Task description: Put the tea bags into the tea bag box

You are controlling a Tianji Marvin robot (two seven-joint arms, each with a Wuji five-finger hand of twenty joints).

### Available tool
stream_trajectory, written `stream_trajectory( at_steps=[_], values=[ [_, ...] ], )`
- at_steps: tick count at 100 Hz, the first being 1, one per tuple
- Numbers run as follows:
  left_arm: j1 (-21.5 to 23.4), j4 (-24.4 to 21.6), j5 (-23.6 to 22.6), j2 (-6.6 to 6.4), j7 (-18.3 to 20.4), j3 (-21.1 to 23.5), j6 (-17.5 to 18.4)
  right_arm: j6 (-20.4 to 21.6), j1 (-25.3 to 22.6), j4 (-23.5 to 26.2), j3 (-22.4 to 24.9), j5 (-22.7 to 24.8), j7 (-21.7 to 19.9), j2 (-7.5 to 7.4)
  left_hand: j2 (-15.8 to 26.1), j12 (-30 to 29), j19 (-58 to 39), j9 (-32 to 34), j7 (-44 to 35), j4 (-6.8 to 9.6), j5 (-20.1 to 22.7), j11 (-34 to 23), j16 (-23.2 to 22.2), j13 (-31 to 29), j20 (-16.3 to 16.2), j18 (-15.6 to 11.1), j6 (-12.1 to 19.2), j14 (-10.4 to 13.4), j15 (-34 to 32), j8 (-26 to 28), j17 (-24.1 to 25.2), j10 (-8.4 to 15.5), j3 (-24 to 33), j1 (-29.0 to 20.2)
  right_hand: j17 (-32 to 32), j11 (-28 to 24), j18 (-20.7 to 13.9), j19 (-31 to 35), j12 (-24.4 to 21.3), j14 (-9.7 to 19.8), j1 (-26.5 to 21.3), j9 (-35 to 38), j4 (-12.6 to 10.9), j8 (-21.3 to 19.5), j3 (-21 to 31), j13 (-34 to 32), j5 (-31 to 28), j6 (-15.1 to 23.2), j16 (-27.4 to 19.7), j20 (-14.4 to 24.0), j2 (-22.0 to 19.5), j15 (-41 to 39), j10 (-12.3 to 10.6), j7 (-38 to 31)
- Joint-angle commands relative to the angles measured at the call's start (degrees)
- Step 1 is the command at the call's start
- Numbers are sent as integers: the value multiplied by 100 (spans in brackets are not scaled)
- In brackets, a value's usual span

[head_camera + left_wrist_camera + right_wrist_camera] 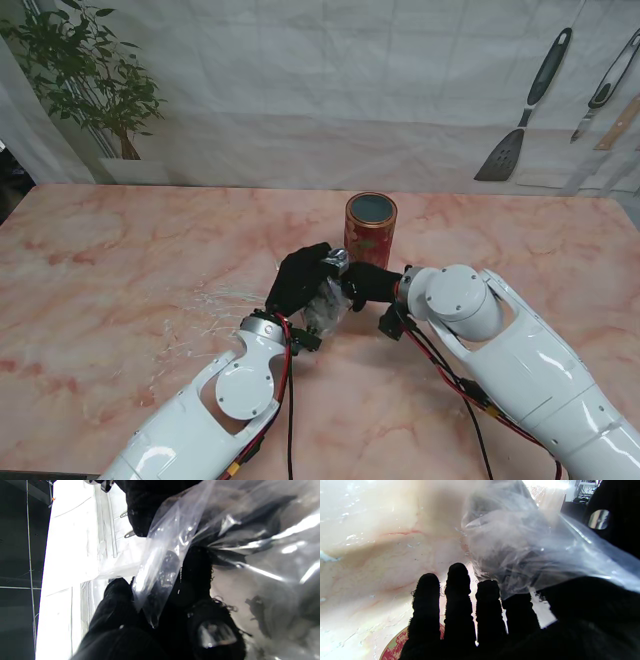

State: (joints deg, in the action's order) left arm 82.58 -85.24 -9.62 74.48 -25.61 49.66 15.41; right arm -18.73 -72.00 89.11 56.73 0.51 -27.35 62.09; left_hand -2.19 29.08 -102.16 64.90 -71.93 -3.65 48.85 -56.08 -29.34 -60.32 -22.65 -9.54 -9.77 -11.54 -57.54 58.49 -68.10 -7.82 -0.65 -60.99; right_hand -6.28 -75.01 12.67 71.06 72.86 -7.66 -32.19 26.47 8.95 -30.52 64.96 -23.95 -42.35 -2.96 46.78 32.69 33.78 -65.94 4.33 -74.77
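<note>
Clear plastic bag (pixel 325 300) pinched between both: left robot hand (pixel 298 280) clamped on one edge, right robot hand (pixel 368 281) gripping other. Bag above desk (pixel 120 260), just nearer than upright open tea box (pixel 370 230). Right robot hand closer to box. Tea bags inside: can't tell.

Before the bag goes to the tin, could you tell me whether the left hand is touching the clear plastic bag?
Touching. The left wrist view shows the left hand's black-gloved fingers pinching a fold of the clear plastic bag; the stand view agrees.
</note>
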Motion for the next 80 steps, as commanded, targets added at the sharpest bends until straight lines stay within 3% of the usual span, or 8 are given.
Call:
stream_trajectory(
  at_steps=[1, 25, 57, 69, 80],
  values=[
    [16, -66, 12, -8, 76, 16, -51, 45, 9, 65, 16, 84, -128, -50, 320, -116, -792, -23, -441, 135, 81, 172, 58, -827, 103, 307, -559, -901, -924, 78, 633, 148, 0, -342, 93, 23, 40, -108, 141, -39, -168, -197, -290, -269, 357, 165, 40, 59, 24, -102, -71, 46, -35, -420],
    [44, -127, -63, -49, 112, 138, -392, -29, -60, 209, 193, 139, -256, -102, 318, -118, -778, -33, -435, 136, 70, 181, 57, -813, 107, 323, -556, -910, -917, 78, 636, 136, 1, -342, 128, 97, 16, -168, -23, -43, -98, -286, -413, -370, 464, 235, 6, 73, -25, -139, -18, 114, -11, -400],
    [67, -213, -131, -74, 104, 265, -670, -140, -300, 454, 586, 137, -176, -111, 314, -115, -777, -28, -437, 136, 76, 176, 54, -816, 106, 327, -556, -906, -916, 81, 636, 135, 2, -343, 131, 182, -3, -197, -441, -54, -151, -413, -330, -172, 381, 284, -92, 209, -212, -165, 43, 189, 33, -222],
    [66, -201, -67, -60, 100, 255, -617, -200, -276, 471, 575, 216, -224, -132, 313, -117, -777, -32, -434, 136, 72, 181, 54, -816, 106, 327, -557, -920, -911, 80, 636, 127, 3, -345, -18, 147, 9, -179, -585, -45, -160, -205, -219, 277, 317, 87, -321, 343, -251, -151, 206, 99, 23, 48],
    [63, -150, 198, -45, 192, 207, -293, -196, -167, 384, 462, 292, -348, -165, 313, -123, -760, -53, -422, 136, 64, 201, 60, -796, 112, 336, -580, -915, -890, 76, 641, 118, 3, -350, -320, 81, 17, -10, -583, 40, -197, 177, 200, 1660, -156, -301, -725, 560, -147, -51, 232, -94, -89, 542]
  ],
)
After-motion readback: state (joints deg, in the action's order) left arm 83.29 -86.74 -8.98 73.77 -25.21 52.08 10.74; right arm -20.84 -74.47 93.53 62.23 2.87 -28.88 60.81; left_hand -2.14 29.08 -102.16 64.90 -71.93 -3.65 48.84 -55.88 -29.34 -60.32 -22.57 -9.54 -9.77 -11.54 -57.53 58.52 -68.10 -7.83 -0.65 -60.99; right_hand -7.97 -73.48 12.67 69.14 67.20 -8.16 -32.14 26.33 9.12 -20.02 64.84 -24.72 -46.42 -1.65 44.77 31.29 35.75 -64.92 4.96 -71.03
